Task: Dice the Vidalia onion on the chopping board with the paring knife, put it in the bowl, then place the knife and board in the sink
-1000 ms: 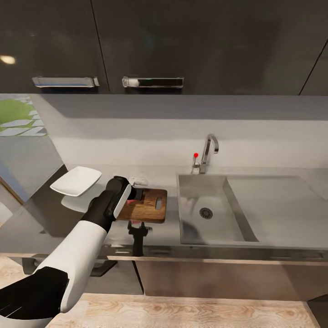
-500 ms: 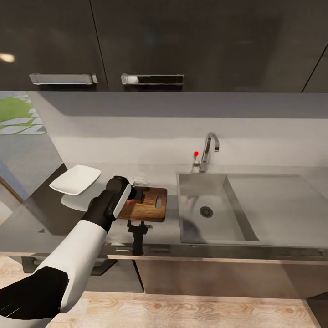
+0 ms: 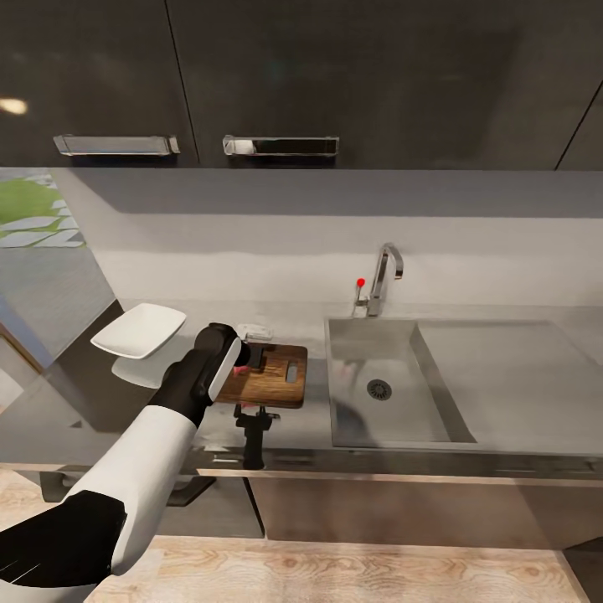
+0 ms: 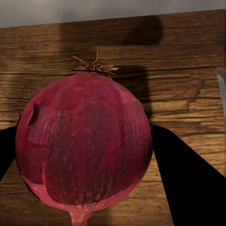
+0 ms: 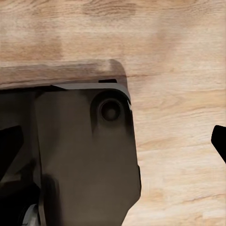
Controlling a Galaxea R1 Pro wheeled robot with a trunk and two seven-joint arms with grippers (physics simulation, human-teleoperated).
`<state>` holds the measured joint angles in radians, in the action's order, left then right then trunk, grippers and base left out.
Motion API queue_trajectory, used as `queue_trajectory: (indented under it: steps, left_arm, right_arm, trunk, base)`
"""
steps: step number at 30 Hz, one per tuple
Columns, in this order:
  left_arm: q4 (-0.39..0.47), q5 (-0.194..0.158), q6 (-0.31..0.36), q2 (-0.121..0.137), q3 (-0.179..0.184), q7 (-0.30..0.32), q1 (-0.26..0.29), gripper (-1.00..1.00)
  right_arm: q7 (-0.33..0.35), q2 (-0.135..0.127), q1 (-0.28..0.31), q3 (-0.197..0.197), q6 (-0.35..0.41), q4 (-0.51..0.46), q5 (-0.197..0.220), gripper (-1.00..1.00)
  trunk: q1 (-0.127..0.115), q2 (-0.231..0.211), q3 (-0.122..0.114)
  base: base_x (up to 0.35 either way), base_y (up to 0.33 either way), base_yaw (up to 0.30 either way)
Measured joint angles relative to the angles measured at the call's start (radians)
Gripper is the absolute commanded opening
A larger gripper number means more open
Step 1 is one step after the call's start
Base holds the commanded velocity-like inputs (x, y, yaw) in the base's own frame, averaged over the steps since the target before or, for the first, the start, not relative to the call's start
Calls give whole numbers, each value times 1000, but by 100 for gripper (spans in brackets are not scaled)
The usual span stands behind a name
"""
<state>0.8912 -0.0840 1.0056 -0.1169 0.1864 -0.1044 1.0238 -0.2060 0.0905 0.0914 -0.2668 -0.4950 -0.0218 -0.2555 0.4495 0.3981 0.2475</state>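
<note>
- Nearest the head camera, at 7 o'clock in its field, the left arm rises from the lower corner and ends in the left gripper (image 3: 245, 355), which is poised over the near-left part of the chopping board (image 3: 280, 387).
- Between the dark fingers (image 4: 186, 181) in the left wrist view sits the Vidalia onion (image 4: 84, 143), pinched on both flanks; the jaws are pressed against its skin, not spread free.
- Directly beyond the onion along the finger line lies the board's wood grain, so the bulb is above the board. Whether it already touches the wood cannot be told. Its root tuft points away from the wrist, its axis running roughly parallel to the fingers.
- By judgement, the coming move is a short set-down and release, and the left arm is the one placed for it.
- At the board's 6 o'clock the left gripper's dark reflection shows in the glossy counter.
- In the right wrist view only a sliver of the right gripper (image 5: 220, 140) is seen over pale wooden flooring beside a dark housing; whether it is spread or closed cannot be told.
- At the board's 9 o'clock, well apart, sits the bowl (image 3: 139, 330) on the countertop (image 3: 100, 410).
- At the board's 3 o'clock, just beside it, lies the sink (image 3: 435, 394), its basin holding no onion.
- Compared with the frames a second and half a second earlier, the left gripper has stayed practically still over the board; board, bowl and sink are unmoved apart from a small camera shift.
</note>
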Motion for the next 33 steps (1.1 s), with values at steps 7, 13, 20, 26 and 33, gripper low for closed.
queue_trajectory:
  steps: [7,13,20,26,33]
  left_arm:
    - [-9,0,0,0,0,0,0,-100]
    - [-10,0,0,0,0,0,0,-100]
    - [-11,-1,0,0,0,0,0,-100]
    - [-11,-1,0,0,0,0,0,-100]
    - [-11,-1,0,0,0,0,0,-100]
  right_arm:
    - [0,1,0,0,0,0,1,100]
    - [0,1,0,0,0,0,1,100]
    - [-3,0,0,1,0,0,-1,100]
    - [-5,0,0,2,0,0,-1,100]
    - [-3,0,0,2,0,1,-1,100]
  trunk:
    - [0,0,1]
    - [0,0,6]
    - [0,0,7]
    - [0,0,8]
    - [0,0,9]
  base:
    - [0,0,0]
    - [0,0,0]
    - [0,0,0]
    - [0,0,0]
    - [0,0,0]
